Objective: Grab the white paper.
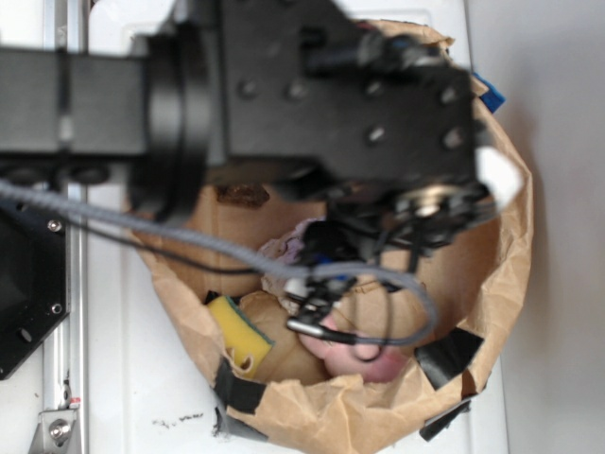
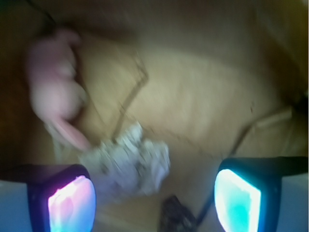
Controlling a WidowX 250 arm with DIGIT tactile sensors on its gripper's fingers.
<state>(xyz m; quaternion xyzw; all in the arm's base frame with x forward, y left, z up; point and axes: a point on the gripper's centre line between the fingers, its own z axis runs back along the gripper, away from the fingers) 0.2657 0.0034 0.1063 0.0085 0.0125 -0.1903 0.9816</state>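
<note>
Brown paper bin (image 1: 492,274) holds one white paper (image 2: 128,162), one pink rabbit (image 2: 50,87), one yellow sponge (image 1: 238,333)
Gripper (image 2: 154,193) hangs wide apart above the bin floor, wad between its fingers, nearer the left one, beside the rabbit

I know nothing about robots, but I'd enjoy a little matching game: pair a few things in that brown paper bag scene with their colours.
Things:
1. sponge
2. toy rabbit
3. crumpled paper
4. bag

Colours:
A. brown
B. pink
C. yellow with a green edge
D. off-white

Pairs: 1-C, 2-B, 3-D, 4-A.

The gripper hangs above the crumpled paper with its jaws apart, the wad lying between them nearer the left one.
</note>
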